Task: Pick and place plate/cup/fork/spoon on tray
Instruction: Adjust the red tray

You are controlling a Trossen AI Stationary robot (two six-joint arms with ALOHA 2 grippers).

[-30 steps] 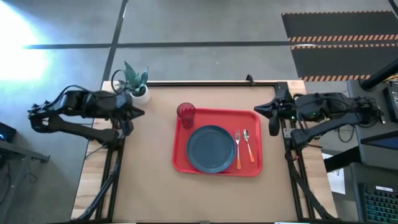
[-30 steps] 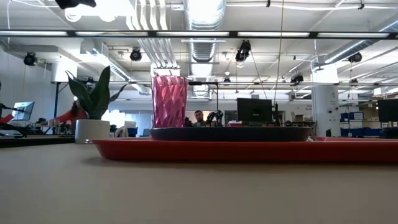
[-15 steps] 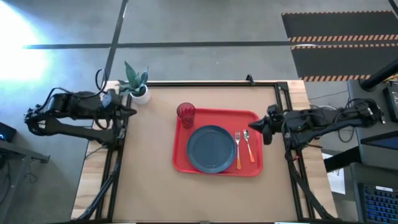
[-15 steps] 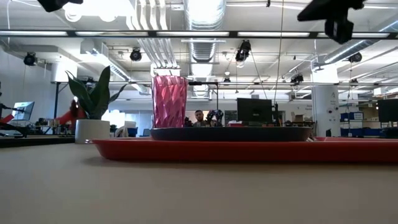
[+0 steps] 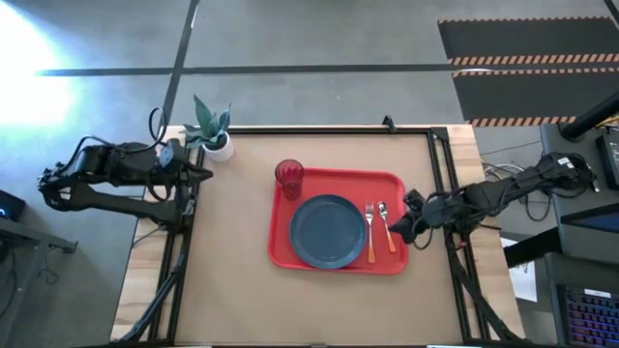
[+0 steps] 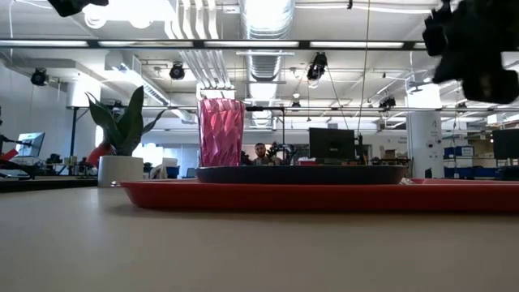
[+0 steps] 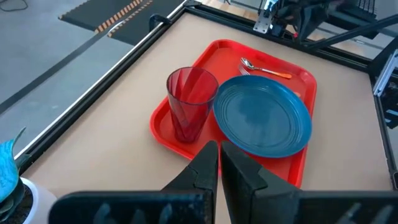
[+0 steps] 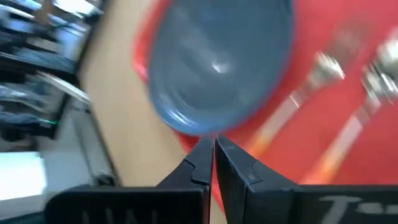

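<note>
Tray [image 5: 338, 220]: red, lying flat near the middle of the table [image 5: 242, 290], a little toward the right arm's side; it carries all four other task things.
Plate [image 5: 328, 231]: dark blue, flat on the tray's middle, filling most of the tray's depth; in the low view it shows as a dark band [image 6: 300, 174] above the red rim.
Cup [image 5: 289, 177]: red and see-through, upright in the tray's far left corner, just beside the plate; empty as seen from the left wrist view [image 7: 190, 102].
Fork [image 5: 369, 232]: on the tray just right of the plate, tines toward the far side, orange handle toward the near side.
Spoon [image 5: 386, 225]: just right of the fork and nearly parallel to it, bowl toward the far side, between the fork and the tray's right rim.
Right gripper [image 5: 401, 228]: over the tray's right edge, near the spoon's handle, fingers pressed together and holding nothing; its wrist view is blurred but shows the closed tips [image 8: 211, 155] above the plate's edge.
Left gripper [image 5: 205, 172]: at the table's far left edge, well apart from the tray, fingers closed and empty; its tips [image 7: 217, 163] point toward the cup and plate.
Plant [image 5: 210, 126]: green leaves in a white pot at the table's far left corner, just beyond the left gripper.
Room: a seated person [image 6: 259, 152] shows far behind the tray in the low view.
</note>
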